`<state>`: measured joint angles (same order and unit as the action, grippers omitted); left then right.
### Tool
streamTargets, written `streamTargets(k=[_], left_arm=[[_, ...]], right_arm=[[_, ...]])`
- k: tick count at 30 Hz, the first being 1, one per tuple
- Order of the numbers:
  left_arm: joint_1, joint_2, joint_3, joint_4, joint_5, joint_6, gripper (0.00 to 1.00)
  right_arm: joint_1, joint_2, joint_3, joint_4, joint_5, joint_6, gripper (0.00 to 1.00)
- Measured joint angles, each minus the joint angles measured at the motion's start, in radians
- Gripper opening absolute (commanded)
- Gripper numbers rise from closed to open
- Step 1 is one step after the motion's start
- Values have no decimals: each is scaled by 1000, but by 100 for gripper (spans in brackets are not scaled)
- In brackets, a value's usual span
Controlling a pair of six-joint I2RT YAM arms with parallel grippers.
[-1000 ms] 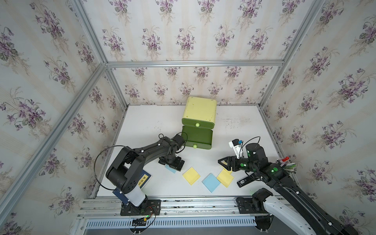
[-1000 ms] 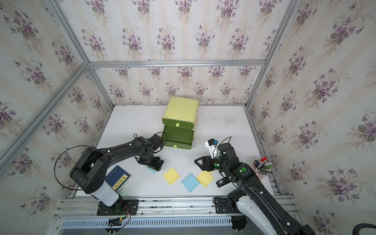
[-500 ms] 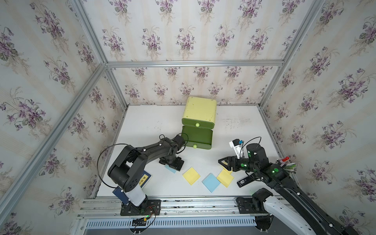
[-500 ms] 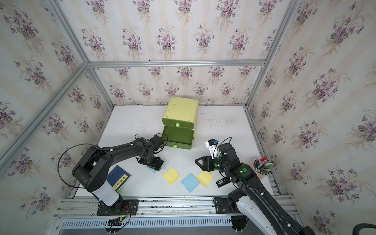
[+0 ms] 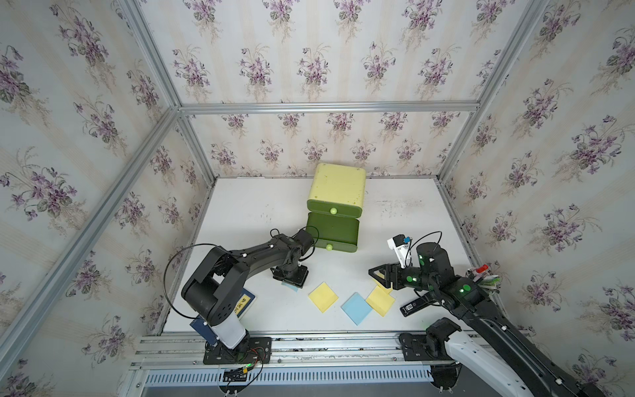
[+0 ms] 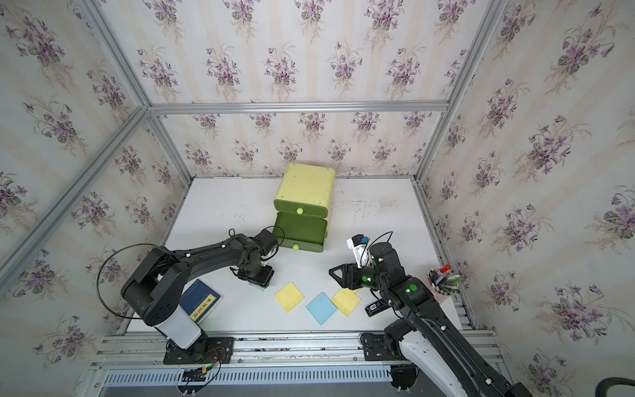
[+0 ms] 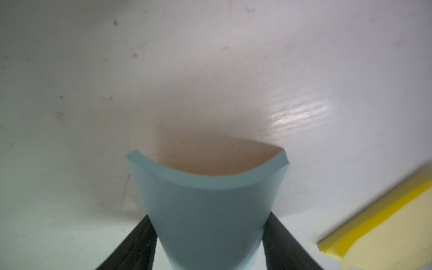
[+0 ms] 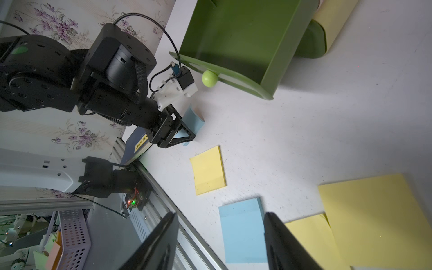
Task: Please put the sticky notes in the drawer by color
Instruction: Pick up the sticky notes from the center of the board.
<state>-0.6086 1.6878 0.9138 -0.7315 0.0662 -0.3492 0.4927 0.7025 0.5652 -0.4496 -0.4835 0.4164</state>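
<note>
My left gripper (image 5: pixel 290 276) is down on the table in front of the drawer (image 5: pixel 338 187), shut on a light blue sticky note (image 7: pixel 205 210) that bows up between its fingers. A pinkish shadow shows just behind the note's curled edge. One green drawer (image 5: pixel 333 232) is pulled out and its inside (image 8: pixel 240 35) looks empty. A yellow note (image 5: pixel 323 296), a blue note (image 5: pixel 356 308) and two overlapping yellow notes (image 5: pixel 380 300) lie flat near the front. Above the overlapping yellow notes hovers my right gripper (image 5: pixel 376 275), open with nothing held.
A dark blue book (image 5: pixel 245 302) lies at the front left, partly under the left arm's base. A small black device (image 5: pixel 417 306) lies by the right arm. A cup of pens (image 6: pixel 443 282) stands at the right edge, and a metal rail runs along the front.
The left gripper's fingers have closed in on the light blue note, which now bows up between them. The right arm has barely moved.
</note>
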Motion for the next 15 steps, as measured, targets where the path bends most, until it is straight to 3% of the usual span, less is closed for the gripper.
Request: streamTargets(k=[4,15], left_arm=[[0,-74,-37,42,-3,-31,64],[1,-378,22,-92,111,-99,64]], right_arm=[[3,5,-25,35,-20,16,63],[114,86,-60,145,1,89,63]])
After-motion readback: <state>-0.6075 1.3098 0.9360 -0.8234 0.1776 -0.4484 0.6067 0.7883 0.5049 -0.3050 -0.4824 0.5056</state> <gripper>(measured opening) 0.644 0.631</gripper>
